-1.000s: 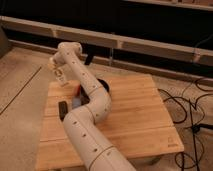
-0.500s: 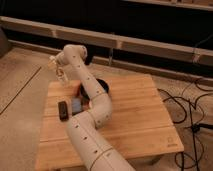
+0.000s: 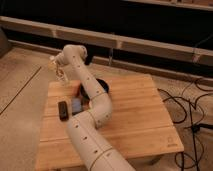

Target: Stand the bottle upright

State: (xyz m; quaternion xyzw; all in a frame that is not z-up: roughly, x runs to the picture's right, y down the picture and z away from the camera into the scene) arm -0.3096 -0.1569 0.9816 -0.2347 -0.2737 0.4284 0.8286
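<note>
Shut end effector [image 3: 60, 75] above the far-left corner of the worktop [image 3: 140, 115], fingers narrow, with nothing clearly seen between them. Lying flat near the left edge of the worktop, a dark oblong bottle [image 3: 63, 110], as far as can be told. Just beside it, toward the middle of the worktop, a blue item [image 3: 76, 104]. Near the far edge of the worktop, a dark bowl [image 3: 103, 86], partly behind the arm [image 3: 95, 117].
</note>
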